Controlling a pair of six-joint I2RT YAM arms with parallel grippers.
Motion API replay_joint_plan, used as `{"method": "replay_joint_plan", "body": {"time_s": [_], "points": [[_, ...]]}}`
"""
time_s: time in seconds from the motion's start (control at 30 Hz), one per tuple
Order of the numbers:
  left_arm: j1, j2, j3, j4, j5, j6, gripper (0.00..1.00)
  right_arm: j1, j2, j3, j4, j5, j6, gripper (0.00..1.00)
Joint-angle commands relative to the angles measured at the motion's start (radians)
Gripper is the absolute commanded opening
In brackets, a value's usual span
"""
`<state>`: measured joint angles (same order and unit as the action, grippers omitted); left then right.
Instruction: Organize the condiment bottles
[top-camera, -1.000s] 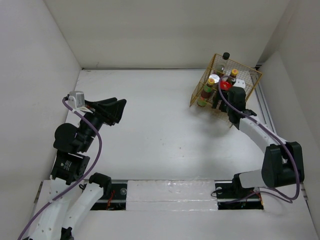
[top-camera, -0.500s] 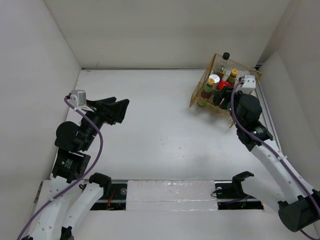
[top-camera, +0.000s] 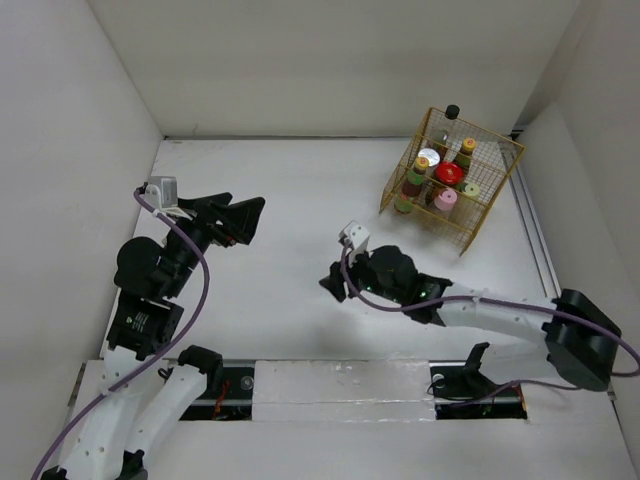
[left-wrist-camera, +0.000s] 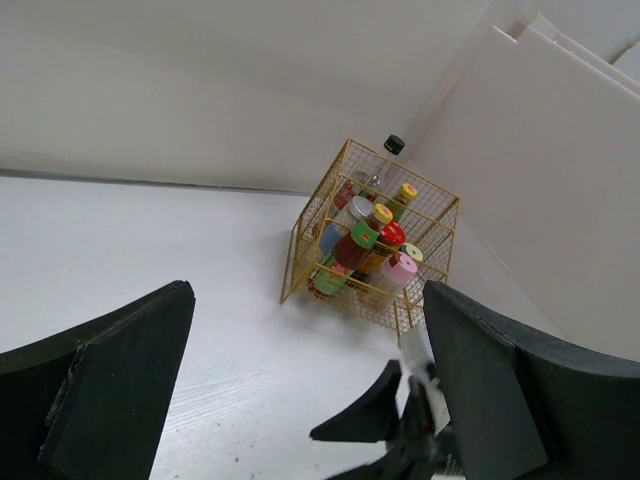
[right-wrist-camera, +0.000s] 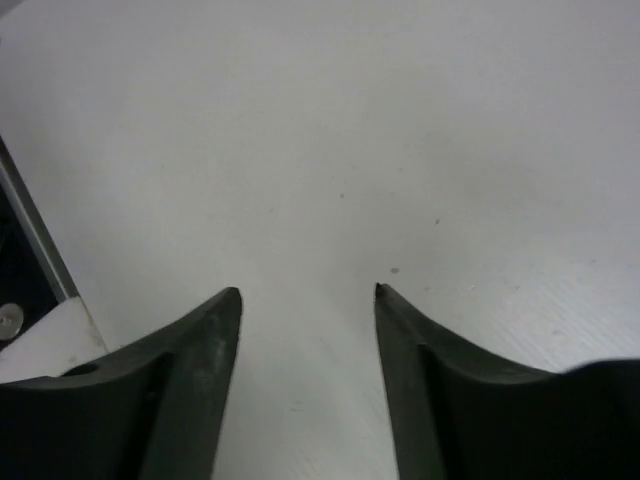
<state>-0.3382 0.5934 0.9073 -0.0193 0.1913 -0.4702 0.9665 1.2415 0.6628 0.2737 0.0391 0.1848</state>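
The condiment bottles (top-camera: 440, 178) stand together inside a gold wire basket (top-camera: 397, 185) at the back right; the black-capped one (top-camera: 452, 111) is at the far corner and the pink-capped one (top-camera: 446, 198) at the near side. My left gripper (top-camera: 250, 222) hovers open at the left, empty, and points toward the basket. In the left wrist view, the bottles (left-wrist-camera: 375, 245) show far off between my left gripper's (left-wrist-camera: 308, 300) fingers. My right gripper (top-camera: 332, 283) is low over the mid table, open and empty. In its wrist view, my right gripper (right-wrist-camera: 308, 292) frames only bare table.
White walls close in the table at the back and both sides. A metal rail (top-camera: 535, 240) runs along the right edge beside the basket. My right gripper (left-wrist-camera: 390, 430) shows dark and blurred at the bottom of the left wrist view.
My right arm has swung away from the basket to the middle of the table, its jaws narrower than before. My left gripper has opened wider and barely shifted.
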Motion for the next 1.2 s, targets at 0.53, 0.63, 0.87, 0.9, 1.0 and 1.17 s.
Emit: {"method": "replay_joint_plan", "body": {"time_s": [0.53,0.63,0.87,0.9,1.0,1.17], "points": [[0.002,-0.01,-0.008,0.055,0.025,0.01,0.94,0.071,0.236,0.031,0.225,0.008,-0.022,0.84],[0.002,-0.01,-0.008,0.055,0.034,0.01,0.94,0.071,0.227,0.031,0.225,0.021,-0.022,0.84],[0.002,-0.01,-0.008,0.064,0.034,0.019,0.94,0.071,0.26,0.031,0.225,0.021,-0.022,0.84],[0.002,-0.01,-0.008,0.064,0.034,0.019,0.94,0.071,0.26,0.04,0.225,0.021,-0.022,0.84],[0.002,-0.02,-0.008,0.064,0.054,0.019,0.94,0.071,0.26,0.04,0.225,0.01,-0.022,0.84],[0.002,-0.02,-0.018,0.064,0.065,0.019,0.94,0.071,0.227,0.031,0.225,0.021,-0.022,0.84]]}}
